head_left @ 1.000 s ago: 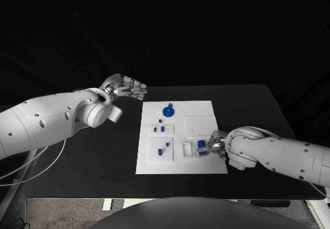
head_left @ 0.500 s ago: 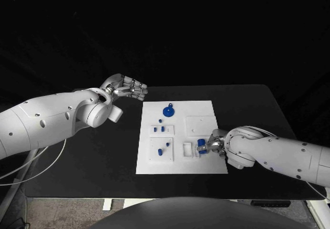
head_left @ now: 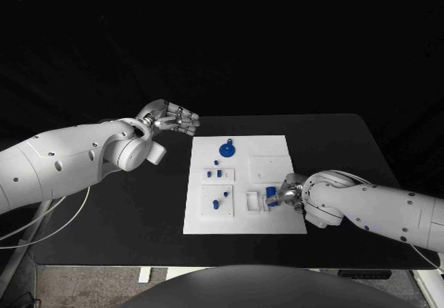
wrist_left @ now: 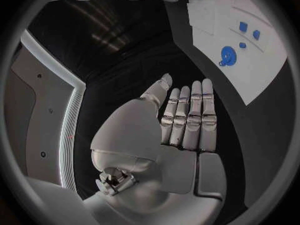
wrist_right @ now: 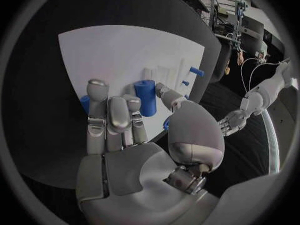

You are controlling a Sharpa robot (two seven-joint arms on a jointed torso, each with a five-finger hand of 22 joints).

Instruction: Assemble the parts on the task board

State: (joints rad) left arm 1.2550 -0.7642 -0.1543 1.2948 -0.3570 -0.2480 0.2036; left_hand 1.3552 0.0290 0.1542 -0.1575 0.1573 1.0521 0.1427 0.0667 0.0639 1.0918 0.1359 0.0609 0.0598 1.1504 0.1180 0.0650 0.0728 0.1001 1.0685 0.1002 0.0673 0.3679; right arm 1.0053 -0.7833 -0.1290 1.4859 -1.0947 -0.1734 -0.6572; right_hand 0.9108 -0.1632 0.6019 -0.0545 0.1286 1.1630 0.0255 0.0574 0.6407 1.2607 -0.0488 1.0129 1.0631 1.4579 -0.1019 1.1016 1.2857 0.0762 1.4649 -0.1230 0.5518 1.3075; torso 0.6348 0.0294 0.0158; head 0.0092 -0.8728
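In the head view the right hand (head_left: 282,194) sat at the task board's (head_left: 243,221) near right, pinching one blue cylinder part (head_left: 271,192). The left hand (head_left: 172,119) hovered off the board's far left, holding nothing, over the black table (head_left: 129,212). Six other blue parts lay on the board.

Left wrist view: left-hand fingers (wrist_left: 189,119) straight, side by side, empty.

Right wrist view: the cylinder (wrist_right: 145,97) stood between thumb and fingers (wrist_right: 107,116).

your right hand (wrist_right: 122,135) rises over the white board (wrist_right: 125,55), fingers side by side and reaching forward, thumb angled toward them. a blue cylinder (wrist_right: 145,97) stands upright between the thumb tip and the fingers, touching both. a second blue piece (wrist_right: 84,103) peeks beside the outer finger. your left hand (wrist_right: 232,121) hangs past the board's far edge.
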